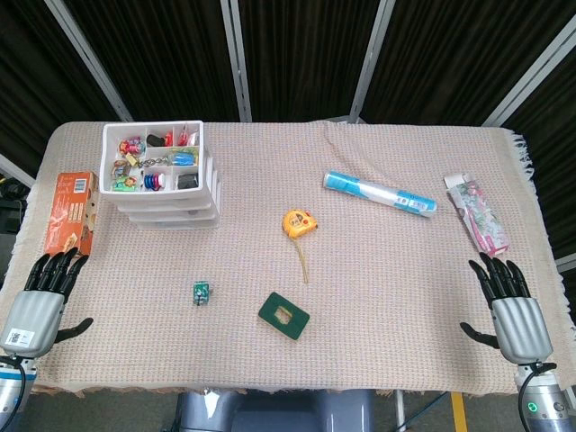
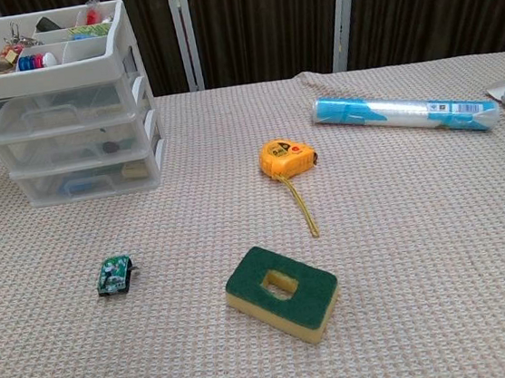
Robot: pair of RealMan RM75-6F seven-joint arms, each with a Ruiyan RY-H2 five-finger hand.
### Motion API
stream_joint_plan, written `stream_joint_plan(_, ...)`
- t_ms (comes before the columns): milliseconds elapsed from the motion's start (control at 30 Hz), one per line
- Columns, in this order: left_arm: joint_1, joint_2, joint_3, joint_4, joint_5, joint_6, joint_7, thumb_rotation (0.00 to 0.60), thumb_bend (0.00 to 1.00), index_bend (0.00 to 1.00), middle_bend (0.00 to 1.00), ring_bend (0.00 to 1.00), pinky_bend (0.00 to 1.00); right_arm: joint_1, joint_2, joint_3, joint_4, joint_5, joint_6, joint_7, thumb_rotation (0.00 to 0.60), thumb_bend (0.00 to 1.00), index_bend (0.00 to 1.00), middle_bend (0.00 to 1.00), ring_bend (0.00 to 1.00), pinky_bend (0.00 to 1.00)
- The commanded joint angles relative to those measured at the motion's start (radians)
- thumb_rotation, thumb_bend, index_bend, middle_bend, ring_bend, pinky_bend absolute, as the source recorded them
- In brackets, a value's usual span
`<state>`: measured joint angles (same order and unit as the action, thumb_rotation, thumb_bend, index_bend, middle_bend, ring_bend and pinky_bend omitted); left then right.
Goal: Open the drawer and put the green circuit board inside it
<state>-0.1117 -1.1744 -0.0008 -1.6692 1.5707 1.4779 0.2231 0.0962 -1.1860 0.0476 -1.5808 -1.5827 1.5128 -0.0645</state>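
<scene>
Drawers of the white drawer unit [image 2: 68, 128] are closed; green circuit board [image 2: 114, 275] lies on the table [image 1: 405, 297]. Left hand [image 1: 40, 301] and right hand [image 1: 513, 306] hover empty, fingers spread.

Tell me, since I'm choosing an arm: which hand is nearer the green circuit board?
Left. The left hand hovers well left of the green circuit board; the right hand hovers far right.

Dark slatted wall [image 1: 297, 54] — cloth-covered table [image 1: 378, 297]
</scene>
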Motion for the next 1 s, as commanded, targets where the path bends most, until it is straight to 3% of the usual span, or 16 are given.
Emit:
stream_joint_plan(33,0.000,0.000,0.000,-0.002,0.000,0.000,-0.001,0.600,0.08,0.00,0.00,0.00,0.00,-0.001,0.000,0.001,0.001,0.000,0.003,0.002,0.600,0.00,0.07,0.00,0.00,0.00)
stream_joint_plan(900,0.000,-0.002,-0.004,-0.002,-0.010,-0.004,0.013,0.600,0.08,0.00,0.00,0.00,0.00,-0.002,0.000,0.002,0.005,0.000,0.007,0.009,0.600,0.00,0.07,0.00,0.00,0.00)
stream_joint_plan(1000,0.002,-0.002,-0.004,-0.007,-0.013,-0.002,0.009,0.600,0.16,0.00,0.00,0.00,0.00,-0.002,-0.002,-0.001,0.005,-0.005,0.007,0.007,0.600,0.00,0.07,0.00,0.00,0.00)
